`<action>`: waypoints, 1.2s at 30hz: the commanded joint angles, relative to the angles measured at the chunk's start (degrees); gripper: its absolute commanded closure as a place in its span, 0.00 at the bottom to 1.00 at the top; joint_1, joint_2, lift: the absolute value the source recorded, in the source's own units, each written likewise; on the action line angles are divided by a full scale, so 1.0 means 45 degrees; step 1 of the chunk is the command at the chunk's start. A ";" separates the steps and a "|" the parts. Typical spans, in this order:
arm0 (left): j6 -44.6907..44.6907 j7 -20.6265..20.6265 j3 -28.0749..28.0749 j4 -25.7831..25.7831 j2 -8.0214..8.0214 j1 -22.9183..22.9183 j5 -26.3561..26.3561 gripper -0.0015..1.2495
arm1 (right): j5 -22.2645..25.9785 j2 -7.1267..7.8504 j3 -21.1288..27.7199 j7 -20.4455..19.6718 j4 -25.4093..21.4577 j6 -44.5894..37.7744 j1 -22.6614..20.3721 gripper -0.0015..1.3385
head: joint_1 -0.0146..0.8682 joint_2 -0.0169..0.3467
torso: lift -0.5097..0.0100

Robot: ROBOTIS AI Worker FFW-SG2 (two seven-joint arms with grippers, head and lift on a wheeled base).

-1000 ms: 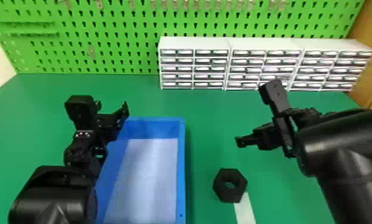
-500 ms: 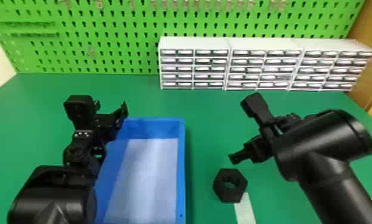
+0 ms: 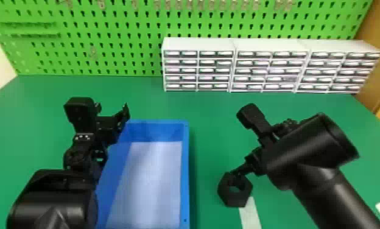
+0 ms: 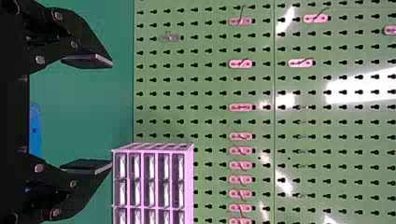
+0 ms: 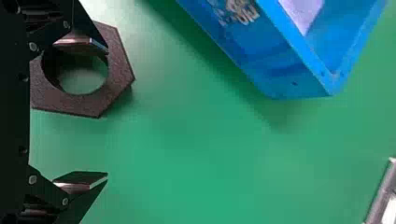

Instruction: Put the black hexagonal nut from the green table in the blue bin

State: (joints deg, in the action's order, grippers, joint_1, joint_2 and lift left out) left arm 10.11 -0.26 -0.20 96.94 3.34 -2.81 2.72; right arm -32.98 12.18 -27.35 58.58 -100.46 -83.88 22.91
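Nut [image 3: 235, 199] shows us its twelve-o'clock rim part-hidden by the right gripper [image 3: 246, 167]; it and the left gripper [image 3: 112, 109] have fingers spread.

The worktop [image 3: 143, 103] is plain green. Along its far edge, the pegboard [image 3: 116, 48] is brighter green, patterned with rows of dark keyhole-shaped holes. The drawer cabinets [image 3: 198, 45] there are white, gridded with dark fronts and pale marks. The bin [image 3: 186, 170] is blue, its floor [image 3: 149, 182] bluish white. The hexagonal nut [image 3: 225, 195] is black, the strip [image 3: 250, 214] beside it whitish. Left arm [image 3: 52, 198] and right arm [image 3: 308, 146] are black.
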 commanded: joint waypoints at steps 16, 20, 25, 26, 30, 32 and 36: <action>0.0000 0.0000 0.0063 -0.0039 0.0000 0.0000 -0.0018 0.39 | -0.1186 -0.0149 -0.0446 0.1085 0.1251 0.0574 0.0182 0.25 | 0.79 0.19 | 0.80; 0.0000 0.0000 0.0083 -0.0058 0.0000 0.0000 -0.0018 0.39 | -0.1186 -0.0168 -0.0446 0.1085 0.1485 0.0809 0.0202 0.25 | 0.79 0.19 | 0.80; 0.0000 0.0000 0.0083 -0.0078 0.0000 0.0000 -0.0018 0.39 | -0.1147 -0.0247 -0.0368 0.1085 0.1817 0.1160 0.0221 0.25 | 0.79 0.19 | 0.80; 0.0000 0.0000 0.0083 -0.0078 0.0000 0.0000 -0.0018 0.39 | -0.1147 -0.0247 -0.0368 0.1085 0.1895 0.1180 0.0241 0.25 | 0.79 0.19 | 0.80; 0.0000 0.0000 0.0122 -0.0098 0.0000 -0.0020 0.0001 0.39 | -0.1147 -0.0286 -0.0387 0.1065 0.2208 0.1317 0.0299 0.25 | 0.79 0.19 | 0.80; 0.0000 0.0000 0.0122 -0.0098 0.0000 -0.0020 0.0001 0.39 | -0.1147 -0.0286 -0.0407 0.1065 0.2305 0.1375 0.0319 0.25 | 0.79 0.19 | 0.80; 0.0000 0.0000 0.0122 -0.0098 0.0000 -0.0020 0.0001 0.39 | -0.1147 -0.0305 -0.0407 0.1065 0.2540 0.1473 0.0319 0.25 | 0.79 0.19 | 0.80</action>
State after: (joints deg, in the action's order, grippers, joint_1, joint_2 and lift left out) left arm 10.11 -0.26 0.34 96.51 3.34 -2.89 2.71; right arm -38.14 10.91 -29.13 63.37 -90.01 -77.67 24.31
